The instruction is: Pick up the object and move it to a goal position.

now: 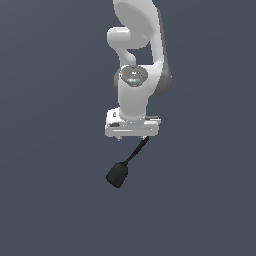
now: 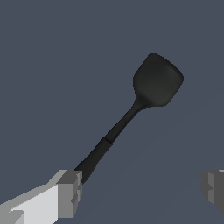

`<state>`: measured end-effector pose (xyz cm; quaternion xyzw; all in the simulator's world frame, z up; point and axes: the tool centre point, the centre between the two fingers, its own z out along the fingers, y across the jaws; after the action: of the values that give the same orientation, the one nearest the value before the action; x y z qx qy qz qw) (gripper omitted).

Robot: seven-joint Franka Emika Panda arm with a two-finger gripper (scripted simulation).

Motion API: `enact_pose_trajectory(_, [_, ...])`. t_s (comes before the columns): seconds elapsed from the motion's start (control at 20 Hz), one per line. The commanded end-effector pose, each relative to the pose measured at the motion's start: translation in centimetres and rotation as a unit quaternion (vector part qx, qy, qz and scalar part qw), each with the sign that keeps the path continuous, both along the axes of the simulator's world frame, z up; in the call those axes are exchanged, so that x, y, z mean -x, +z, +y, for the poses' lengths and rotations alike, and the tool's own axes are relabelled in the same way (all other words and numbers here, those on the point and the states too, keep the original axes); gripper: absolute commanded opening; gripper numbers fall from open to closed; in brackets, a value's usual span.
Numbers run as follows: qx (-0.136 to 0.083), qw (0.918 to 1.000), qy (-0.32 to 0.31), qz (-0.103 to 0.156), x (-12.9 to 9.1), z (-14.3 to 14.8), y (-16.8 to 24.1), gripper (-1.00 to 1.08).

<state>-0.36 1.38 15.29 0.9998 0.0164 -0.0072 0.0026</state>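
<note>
The object (image 1: 118, 174) is a matte black piece with a bulbous head and a thin stem, lying on the dark grey-blue floor. In the exterior view its stem runs up under the white gripper (image 1: 132, 137), which hangs just over the stem's end. The wrist view shows the object (image 2: 156, 81) head away from the hand, its stem ending right beside one grey fingertip (image 2: 70, 194). Whether it touches that fingertip I cannot tell. The gripper (image 2: 140, 194) is open, its two fingertips far apart with nothing clamped between them.
A flat dark grey-blue surface (image 1: 50, 200) fills both views. The white arm (image 1: 135, 60) rises behind the gripper toward the exterior view's top.
</note>
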Motion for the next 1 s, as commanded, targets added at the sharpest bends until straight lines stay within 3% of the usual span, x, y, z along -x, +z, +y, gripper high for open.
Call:
enact_pose_trajectory(0.0, [0.000,1.0000,0.000,0.000,0.0,0.0,0.0,1.00])
enact_pose_trajectory(0.45, [-0.010,0.9997,0.022,0.009,0.2,2.3,0.4,1.00])
enact_pose_trajectory(0.95, [-0.010,0.9998,0.017,0.008,0.2,2.3,0.2,1.00])
